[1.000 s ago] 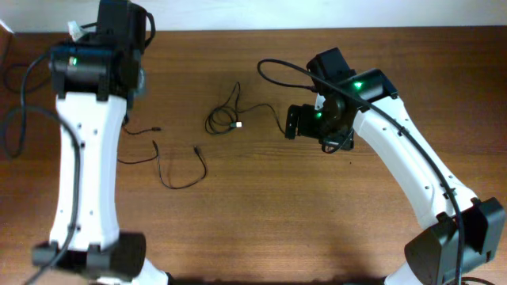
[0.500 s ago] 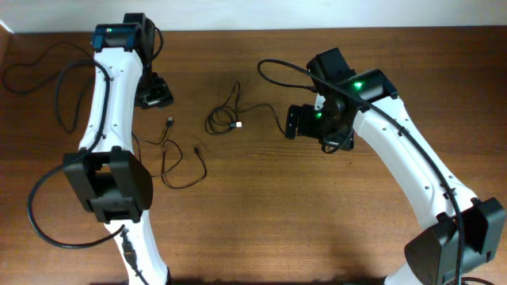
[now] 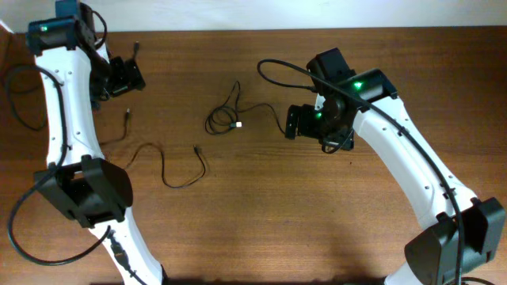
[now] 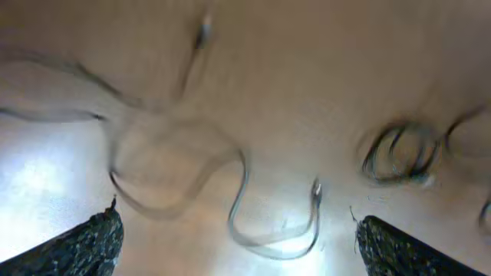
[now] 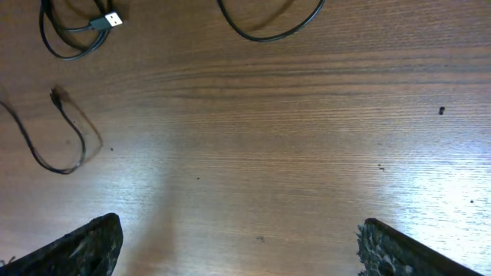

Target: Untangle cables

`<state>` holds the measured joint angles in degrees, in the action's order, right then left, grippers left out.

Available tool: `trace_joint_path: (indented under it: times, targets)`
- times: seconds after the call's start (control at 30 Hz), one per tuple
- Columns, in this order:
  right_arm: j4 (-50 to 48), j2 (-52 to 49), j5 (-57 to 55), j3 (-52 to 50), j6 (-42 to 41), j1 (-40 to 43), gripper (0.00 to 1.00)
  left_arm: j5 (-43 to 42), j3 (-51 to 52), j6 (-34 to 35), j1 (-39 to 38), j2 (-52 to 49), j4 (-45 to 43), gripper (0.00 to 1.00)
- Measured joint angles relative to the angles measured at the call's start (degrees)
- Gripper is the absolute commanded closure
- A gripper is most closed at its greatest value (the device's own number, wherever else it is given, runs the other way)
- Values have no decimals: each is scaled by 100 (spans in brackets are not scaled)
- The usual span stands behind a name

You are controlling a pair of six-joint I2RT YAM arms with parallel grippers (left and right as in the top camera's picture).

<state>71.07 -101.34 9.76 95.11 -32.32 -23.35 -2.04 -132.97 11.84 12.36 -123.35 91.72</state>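
Left gripper (image 3: 127, 77): over the desk (image 3: 261, 229) close to its far left corner ("far" meaning the edge away from the arm bases). The wrist view is smeared, but both fingertips (image 4: 92, 241) show at the bottom corners, spread wide with nothing between them. Empty.

Cord one (image 3: 127, 117): a short stretch with a small plug end, lying just on the near-edge side of the left gripper and apart from it. I cannot tell where the rest of it runs once it nears the white arm.

Cord two (image 3: 181, 187): a wavy strand in the left half of the desk, roughly midway between the far and near edges. It dips into a U and rises to a plug end (image 3: 196, 148). From overhead it lies free and does not touch the coil to its right.

Cord three (image 3: 211, 122): a small loose coil toward the far edge, near the desk's middle, with a pale plug (image 3: 238, 124) on its right side. From the coil the cord runs on to the right, toward the right gripper (image 3: 291, 123). Overhead does not show whether it reaches the fingers.

Right gripper: just right of the desk's centre, pointing almost straight down at the desk. Its wrist view is sharp. The right fingertips (image 5: 84, 245) sit at both bottom corners, fully spread, with only bare wood between them. Holding nothing.
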Motion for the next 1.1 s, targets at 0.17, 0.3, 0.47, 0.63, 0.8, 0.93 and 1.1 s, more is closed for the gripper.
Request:
trace_joint_path:
  times: [0.17, 0.3, 0.47, 0.63, 0.8, 0.93, 1.1]
  targets:
    - [2, 0, -52, 0, 2, 0, 2, 1158, 17, 450, -37, 0, 487, 1]
    - [17, 0, -66, -35, 2, 0, 2, 315, 39, 538, -46, 0, 492, 1]
    - [2, -2, -66, -170, 0, 0, 2, -597, 44, 457, -37, 0, 490, 1]
    - [-2, -2, -68, -170, 4, 0, 2, -245, 699, 2802, 140, 0, 446, 1]
    - [24, -9, -79, -170, 0, 0, 2, 55, 2271, 4450, 127, -33, -778, 1]
    - [15, -9, -85, -170, 0, 0, 2, 131, 3167, 4962, 127, -52, -1657, 4]
    - [15, -15, -85, -170, 4, 0, 2, 192, 4107, 5547, 127, -79, -2800, 22]
